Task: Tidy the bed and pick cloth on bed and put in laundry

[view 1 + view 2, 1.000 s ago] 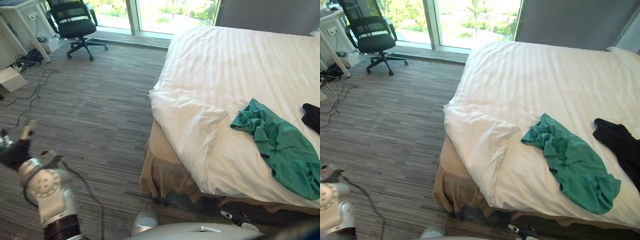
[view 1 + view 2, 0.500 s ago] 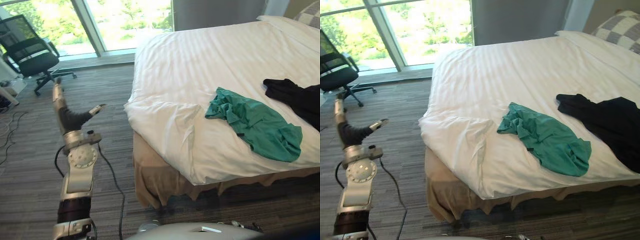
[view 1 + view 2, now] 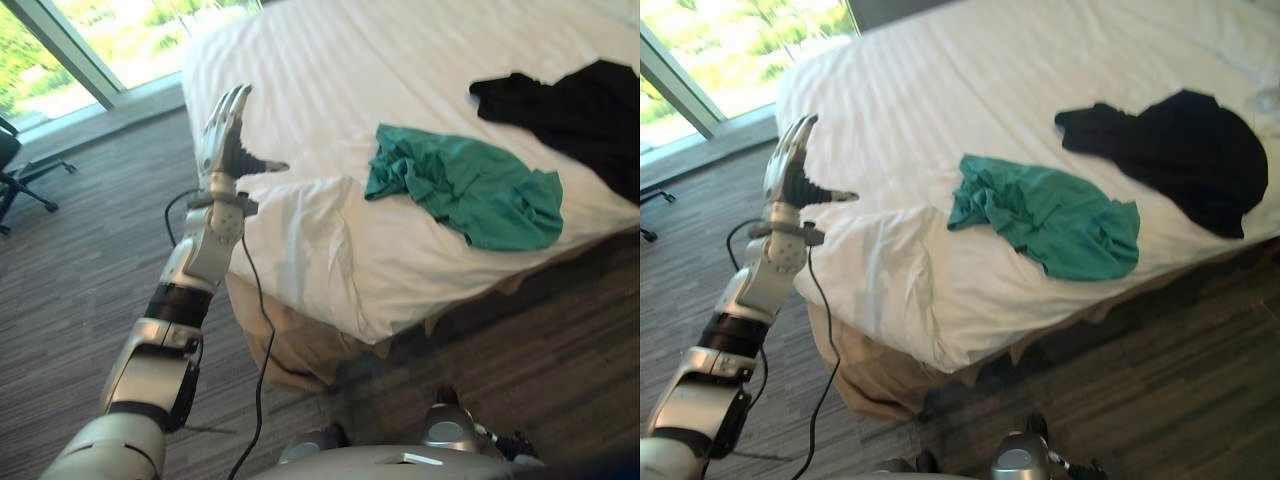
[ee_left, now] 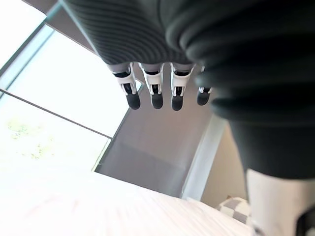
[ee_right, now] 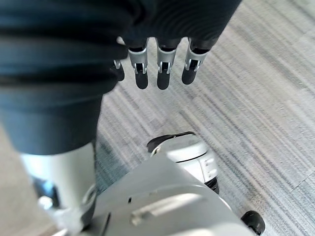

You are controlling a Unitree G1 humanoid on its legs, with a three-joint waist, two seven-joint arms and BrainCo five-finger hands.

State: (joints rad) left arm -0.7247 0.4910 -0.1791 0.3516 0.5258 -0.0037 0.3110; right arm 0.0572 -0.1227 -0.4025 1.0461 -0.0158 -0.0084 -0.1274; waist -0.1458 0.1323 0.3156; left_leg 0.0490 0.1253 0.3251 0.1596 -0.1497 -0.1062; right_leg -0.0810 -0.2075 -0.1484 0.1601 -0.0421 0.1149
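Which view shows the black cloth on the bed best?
The right eye view: the whole black cloth lies in frame on the bed. The left eye view cuts it at the edge. The wrist views face window and floor.

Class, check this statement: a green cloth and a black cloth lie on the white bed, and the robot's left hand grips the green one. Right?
No. The left hand is open and holds nothing, and is away from the green cloth, as the left eye view shows. The rest stands.

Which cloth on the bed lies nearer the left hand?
The green cloth; the black cloth lies beyond it, farther from the left hand.
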